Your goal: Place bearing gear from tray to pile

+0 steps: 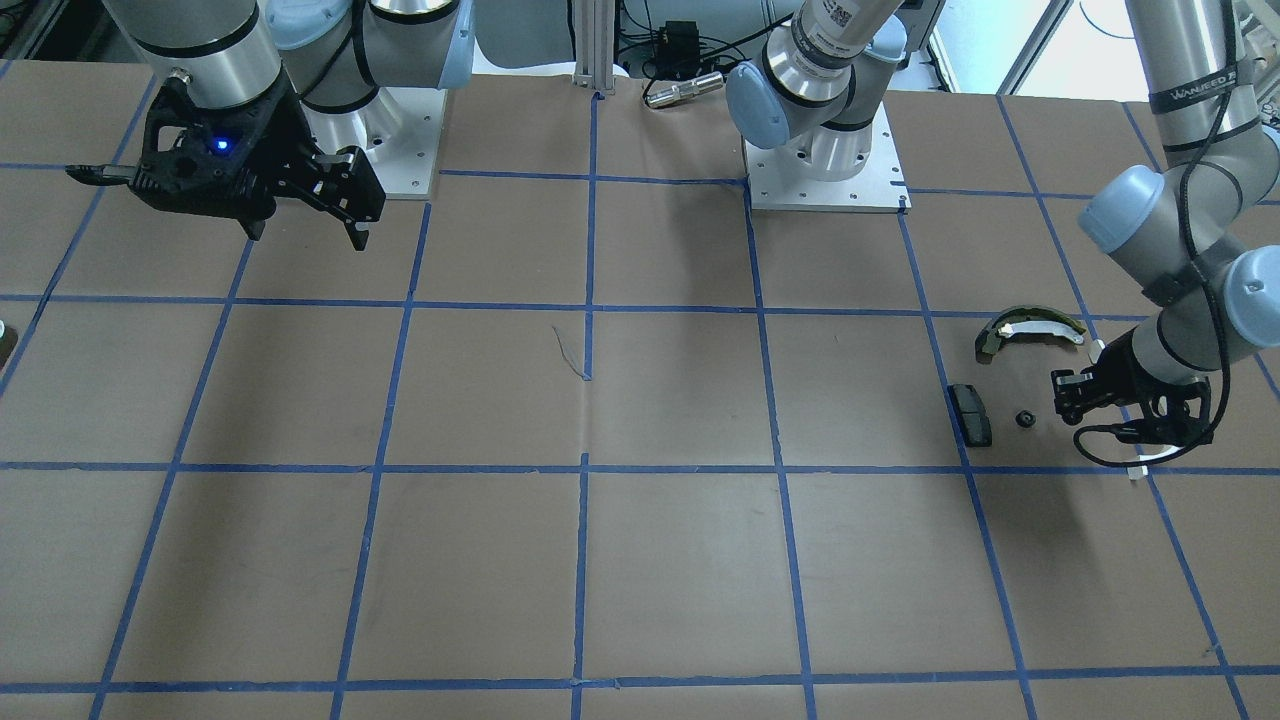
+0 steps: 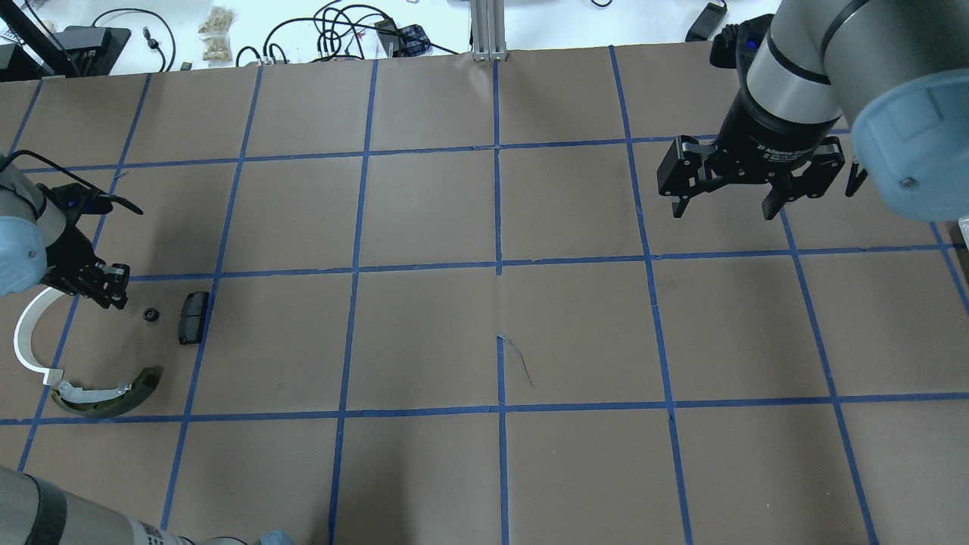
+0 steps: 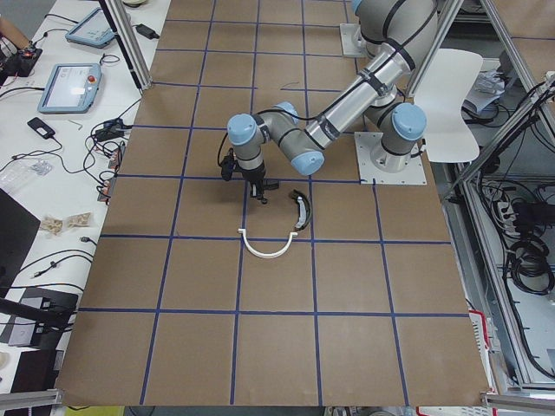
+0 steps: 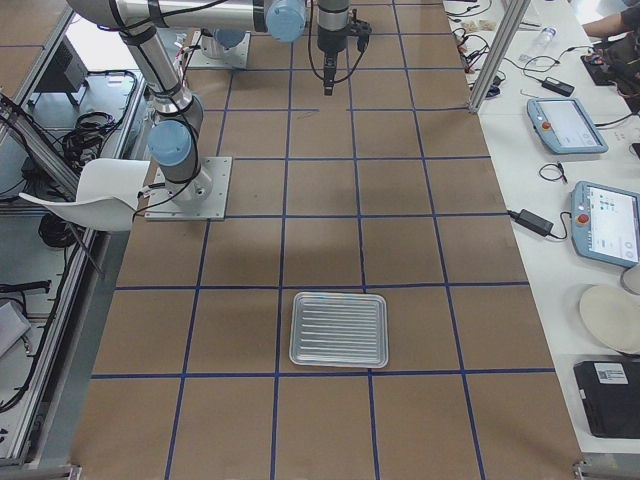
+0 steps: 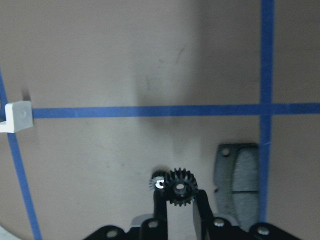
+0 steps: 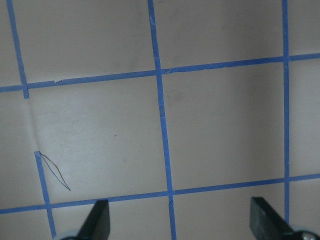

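The small black bearing gear (image 2: 151,314) lies on the brown table, between the black pad (image 2: 193,318) and my left gripper (image 2: 115,286). With the white half-ring arc (image 2: 26,341) and the olive-and-white brake shoe (image 2: 106,393) these form the pile. In the left wrist view the gear (image 5: 179,189) shows just past the fingertips (image 5: 160,200), which stand a narrow gap apart and hold another gear. The front view also shows the gear (image 1: 1024,418) apart from the left gripper (image 1: 1063,397). My right gripper (image 2: 723,208) is wide open and empty, far across the table.
A ribbed silver tray (image 4: 338,329) lies empty at the table's right end, seen only in the exterior right view. Blue tape lines grid the table. Cables and tablets lie on the operators' bench (image 4: 570,125) beyond the far edge.
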You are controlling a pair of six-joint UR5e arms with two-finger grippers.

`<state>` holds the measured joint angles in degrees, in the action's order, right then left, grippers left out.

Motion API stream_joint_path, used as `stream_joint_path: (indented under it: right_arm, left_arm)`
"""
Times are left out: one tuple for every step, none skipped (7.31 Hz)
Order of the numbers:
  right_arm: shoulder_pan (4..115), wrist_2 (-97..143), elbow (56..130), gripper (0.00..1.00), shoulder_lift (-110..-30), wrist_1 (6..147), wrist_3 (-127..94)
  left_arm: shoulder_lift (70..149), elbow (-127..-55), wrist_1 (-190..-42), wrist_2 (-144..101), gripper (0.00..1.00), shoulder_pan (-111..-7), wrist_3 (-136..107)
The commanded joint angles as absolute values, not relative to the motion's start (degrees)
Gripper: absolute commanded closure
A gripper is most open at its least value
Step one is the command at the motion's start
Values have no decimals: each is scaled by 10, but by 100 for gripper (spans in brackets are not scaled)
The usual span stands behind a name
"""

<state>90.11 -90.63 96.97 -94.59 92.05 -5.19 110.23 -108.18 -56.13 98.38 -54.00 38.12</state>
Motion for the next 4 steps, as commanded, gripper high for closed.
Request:
stream_joint_path:
  right_arm:
    - [897, -870, 968, 0, -947, 916, -43]
    - [897, -859, 967, 0, -947, 915, -20]
    - [897, -864, 969, 0, -947, 911, -32]
    - [898, -879, 972, 0, -954, 911, -32]
  left_arm:
    - [1114, -1091, -553, 983, 100, -529, 389]
    - [1114, -1090, -553, 981, 100, -529, 389]
    - [1115, -1087, -553, 979, 64, -530, 391]
    - [1114, -1086, -555, 976, 1, -531, 391]
